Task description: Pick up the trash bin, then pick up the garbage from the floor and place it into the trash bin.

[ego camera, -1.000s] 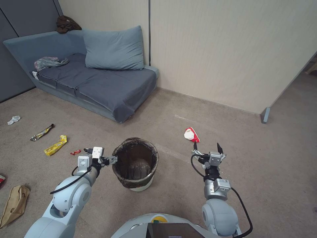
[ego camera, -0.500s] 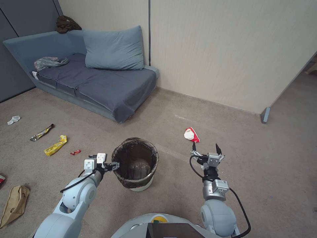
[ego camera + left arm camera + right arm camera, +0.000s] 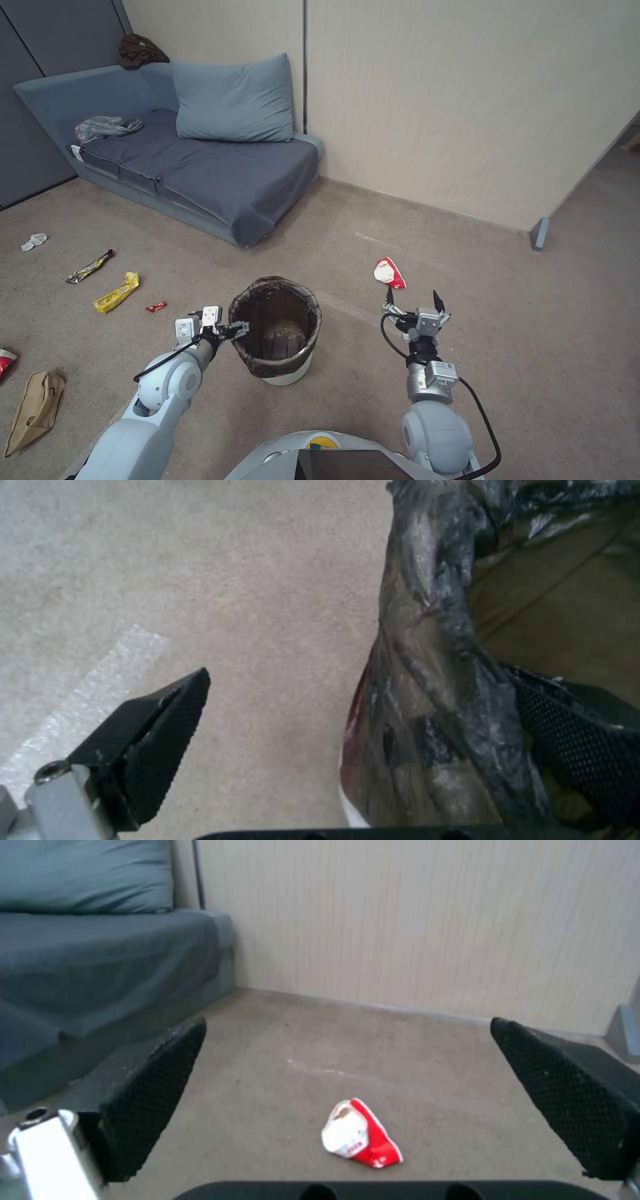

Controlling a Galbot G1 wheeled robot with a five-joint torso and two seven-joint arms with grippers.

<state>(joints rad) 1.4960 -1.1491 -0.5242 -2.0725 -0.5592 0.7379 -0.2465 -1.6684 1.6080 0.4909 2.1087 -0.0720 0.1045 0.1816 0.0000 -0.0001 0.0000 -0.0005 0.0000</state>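
left jaws (image 3: 238,327) wide, straddling trash bin (image 3: 283,360) rim | right jaws (image 3: 411,298) wide, near red-and-white packet (image 3: 388,273)

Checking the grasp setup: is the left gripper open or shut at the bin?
Open. The left gripper straddles the trash bin rim: one finger outside, the other inside the bag.

Matt, rough beige carpet (image 3: 520,347) under everything. Crinkled glossy dark plastic bag over the white smooth plastic trash bin (image 3: 275,325). Black, cross-hatched pads (image 3: 153,1085) on metal gripper parts. Glossy red-and-white packet (image 3: 360,1134) ahead of the right gripper (image 3: 411,299). Soft matt blue-grey cloth on sofa (image 3: 200,160).
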